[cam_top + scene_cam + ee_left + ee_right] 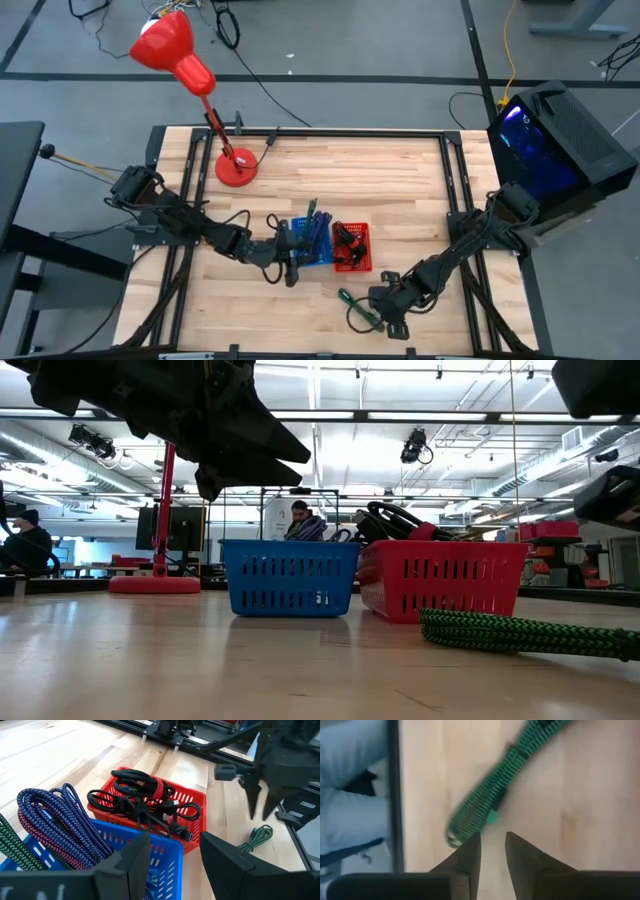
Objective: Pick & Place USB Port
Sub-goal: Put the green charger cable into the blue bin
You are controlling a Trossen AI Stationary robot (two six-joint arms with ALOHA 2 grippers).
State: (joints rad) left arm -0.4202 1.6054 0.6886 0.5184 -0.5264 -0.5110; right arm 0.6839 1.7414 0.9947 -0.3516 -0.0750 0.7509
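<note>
The scene is brightly and evenly lit from overhead; long ceiling light strips (330,430) glare white in the low view. The wooden table (400,180) shows only soft shadows under the arms. In the low view the near table surface is soft, and dark arm parts at the top are silhouetted. In the right wrist view the green cable (492,800) is smeared by blur.

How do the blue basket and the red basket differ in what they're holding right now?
The blue basket holds braided cables in blue, magenta and green that stick up over its rim; the red basket holds mostly black cables, coiled and bundled, heaped above its rim. The blue basket sits right in front of the left gripper; the red basket sits beyond it, nearer the green cable on the table. Both are slotted plastic baskets standing side by side.
</note>
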